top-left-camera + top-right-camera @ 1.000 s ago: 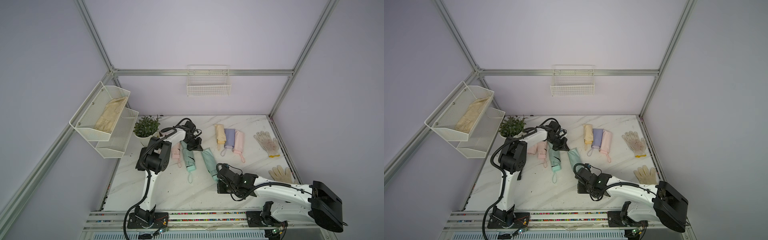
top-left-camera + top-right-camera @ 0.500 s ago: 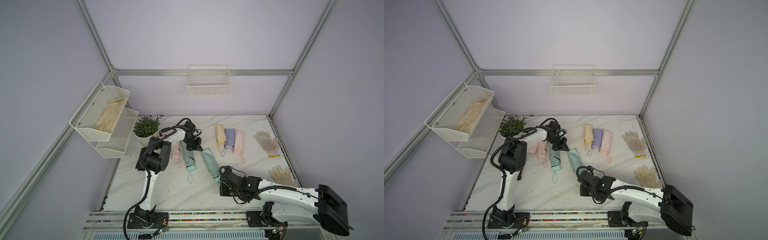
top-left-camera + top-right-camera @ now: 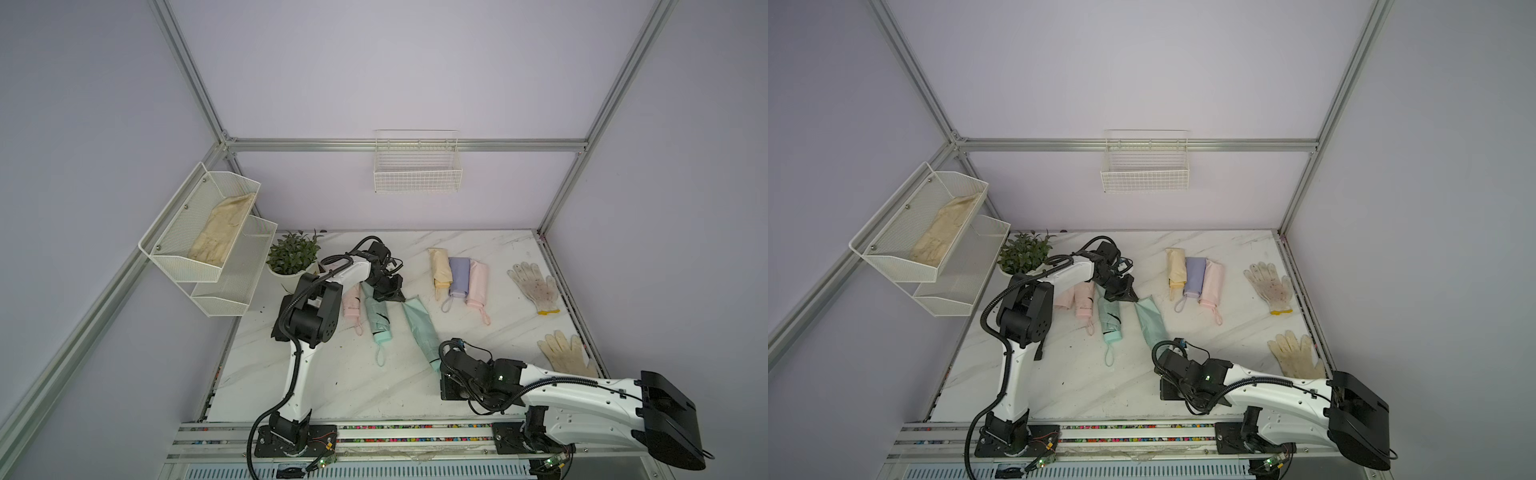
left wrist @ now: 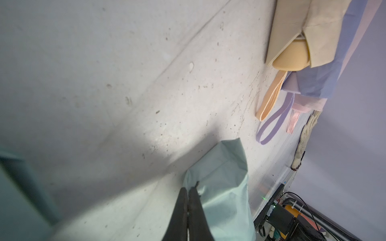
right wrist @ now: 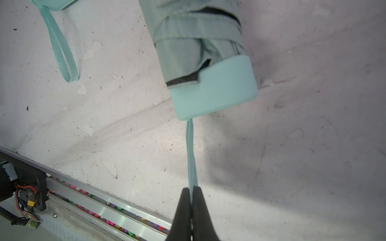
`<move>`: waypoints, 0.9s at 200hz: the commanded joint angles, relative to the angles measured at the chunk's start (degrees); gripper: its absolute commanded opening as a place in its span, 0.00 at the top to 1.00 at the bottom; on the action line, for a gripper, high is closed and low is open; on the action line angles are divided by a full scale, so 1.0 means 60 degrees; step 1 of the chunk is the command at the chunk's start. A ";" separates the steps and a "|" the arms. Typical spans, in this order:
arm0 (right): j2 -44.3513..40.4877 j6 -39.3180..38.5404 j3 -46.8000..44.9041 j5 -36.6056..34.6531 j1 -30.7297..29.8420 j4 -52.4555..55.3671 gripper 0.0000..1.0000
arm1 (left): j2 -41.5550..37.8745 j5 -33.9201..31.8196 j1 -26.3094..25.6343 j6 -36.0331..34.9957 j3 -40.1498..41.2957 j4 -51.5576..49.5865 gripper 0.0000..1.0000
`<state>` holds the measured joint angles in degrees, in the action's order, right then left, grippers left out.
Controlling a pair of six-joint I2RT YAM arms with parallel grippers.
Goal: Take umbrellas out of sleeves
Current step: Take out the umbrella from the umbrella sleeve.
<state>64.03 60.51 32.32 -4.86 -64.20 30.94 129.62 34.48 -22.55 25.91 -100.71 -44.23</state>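
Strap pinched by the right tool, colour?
Mint; the strap shows best in the right wrist view.

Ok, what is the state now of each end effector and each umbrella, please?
Left end effector: shut on mint sleeve.
Right end effector: shut on wrist loop.
Held mint umbrella: handle end out of sleeve.
Other mint umbrella: bare, lying flat.
Yellow umbrella: sleeved.
Lavender umbrella: sleeved.
Pink umbrella beside it: sleeved.
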 commanded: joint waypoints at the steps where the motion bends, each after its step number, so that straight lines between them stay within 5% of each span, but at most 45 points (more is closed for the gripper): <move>1: -0.0421 0.0308 0.0019 -0.0236 -0.0294 0.0056 1.00 | -0.0887 -0.0079 0.0139 -0.0188 -0.0098 0.0194 1.00; 88: -0.0970 0.0299 0.0048 -0.0531 -0.0577 -0.0165 1.00 | -0.0894 0.0021 0.0139 -0.0158 -0.0106 0.0220 1.00; 110: -0.1004 0.0490 0.0019 -0.0848 -0.0573 0.0055 0.82 | -0.0947 -0.0053 0.0139 -0.0219 -0.0107 0.0271 1.00; 150: -0.1070 0.0410 0.0427 -0.1281 -0.0568 0.0364 0.68 | -0.1302 -0.1802 0.0198 -0.1033 -0.0345 -0.0140 1.00; 180: -0.0980 -0.0080 0.0809 -0.1816 -0.0557 0.0397 0.57 | -0.1418 -0.2075 0.0184 -0.1320 -0.0993 -0.0535 1.00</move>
<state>58.67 61.49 34.11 -11.33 -67.31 32.21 124.53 25.89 -21.76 21.50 -101.16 -45.34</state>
